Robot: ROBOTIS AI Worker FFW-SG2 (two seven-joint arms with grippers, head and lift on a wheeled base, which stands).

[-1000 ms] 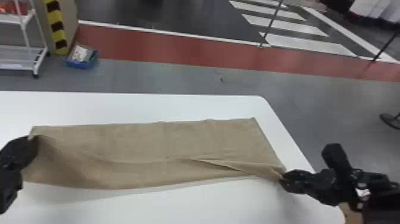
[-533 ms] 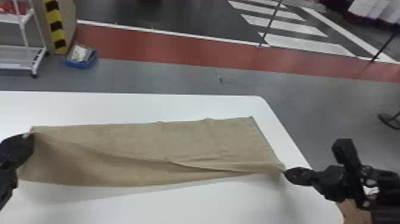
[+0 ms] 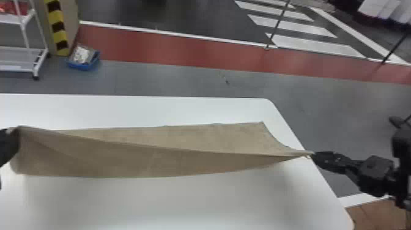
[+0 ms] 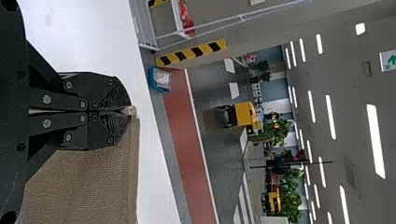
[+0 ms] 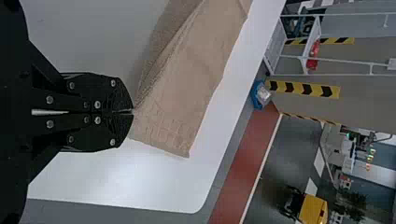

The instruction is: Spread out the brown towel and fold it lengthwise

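Observation:
My left gripper (image 3: 12, 131) is at the head view's left edge, holding the near left corner of the brown towel (image 3: 183, 137). In the left wrist view, that gripper (image 4: 130, 111) is shut on the towel (image 4: 93, 186), which hangs beside it. At the table's right edge, my right gripper (image 3: 312, 153) pinches the towel's right end, stretching it to a point. The right wrist view has the gripper (image 5: 132, 112) shut on the towel (image 5: 187, 88). The towel spans the table as a long strip, its near layer raised in a slanting ridge, its far edge lying flat.
The white table (image 3: 183, 205) has a rounded far right corner, with bare surface in front of and behind the towel. On the floor beyond stand a white rack (image 3: 36, 61) and a blue bin (image 3: 84, 59) at the left.
The right gripper has closed and lifted the towel's corner off the table. The near layer is tauter and its front edge straighter; the left gripper has shifted slightly.

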